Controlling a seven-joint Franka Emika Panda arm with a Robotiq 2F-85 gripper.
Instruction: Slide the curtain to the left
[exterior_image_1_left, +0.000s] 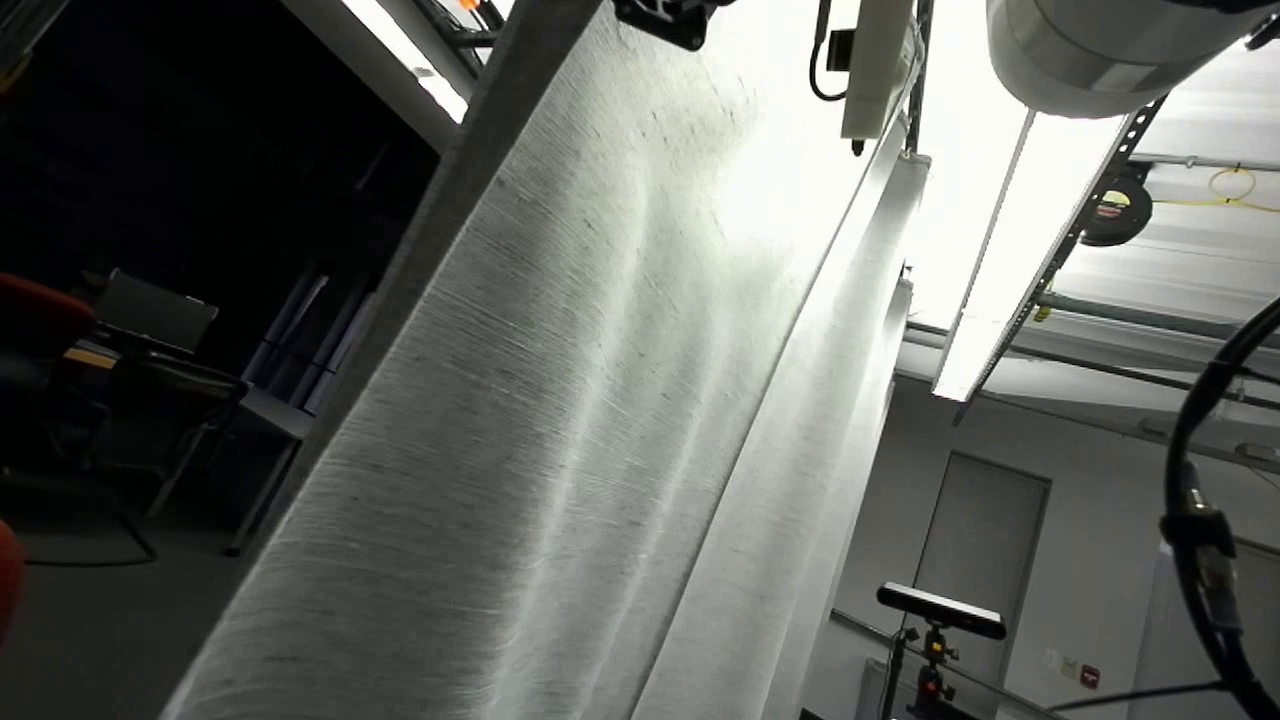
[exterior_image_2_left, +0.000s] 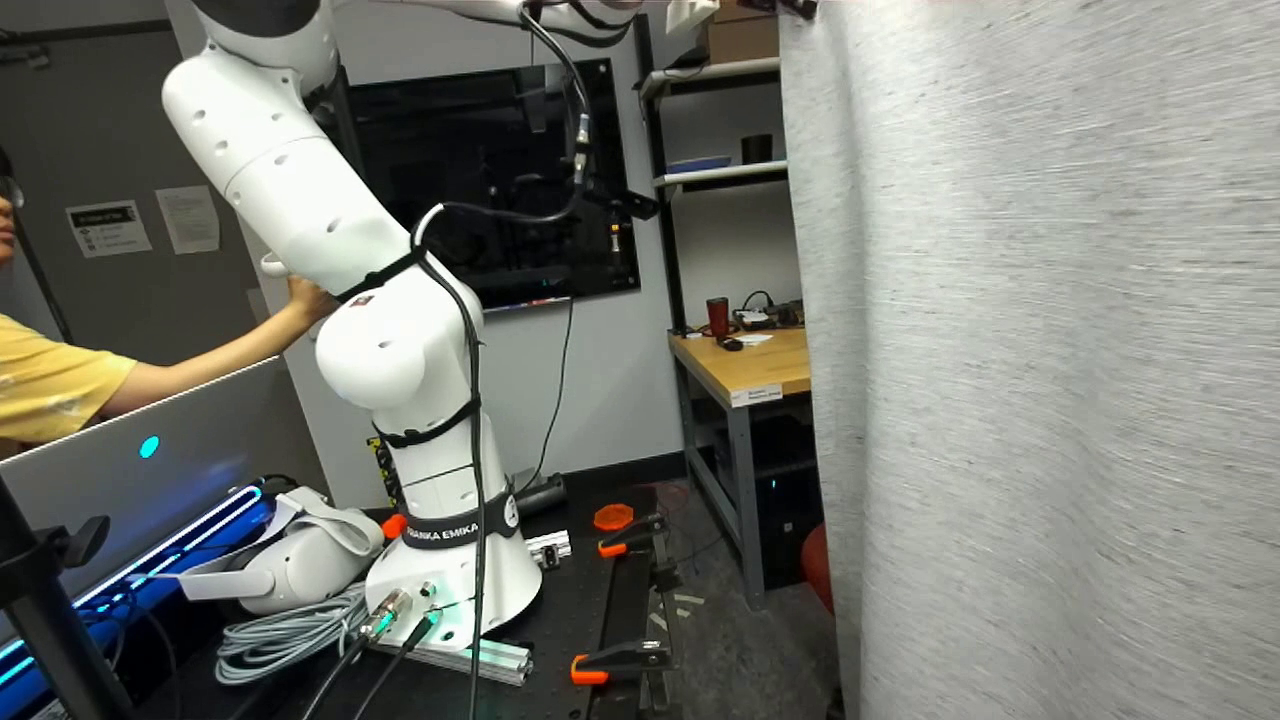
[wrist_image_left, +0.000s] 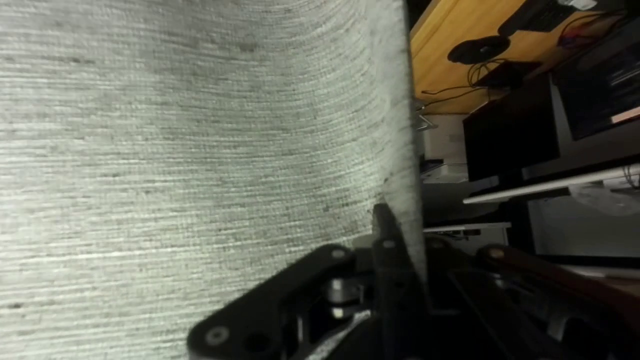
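The curtain hangs beside the arm, well apart from the arm's base; we judge a slow, level sideways pull best, letting the upper folds follow without bunching. The claw, narrow, appears to pinch the curtain's edge, so we want no slip. In both exterior views the claw is cut off at the top, and the frame edge hides where its fingers meet.
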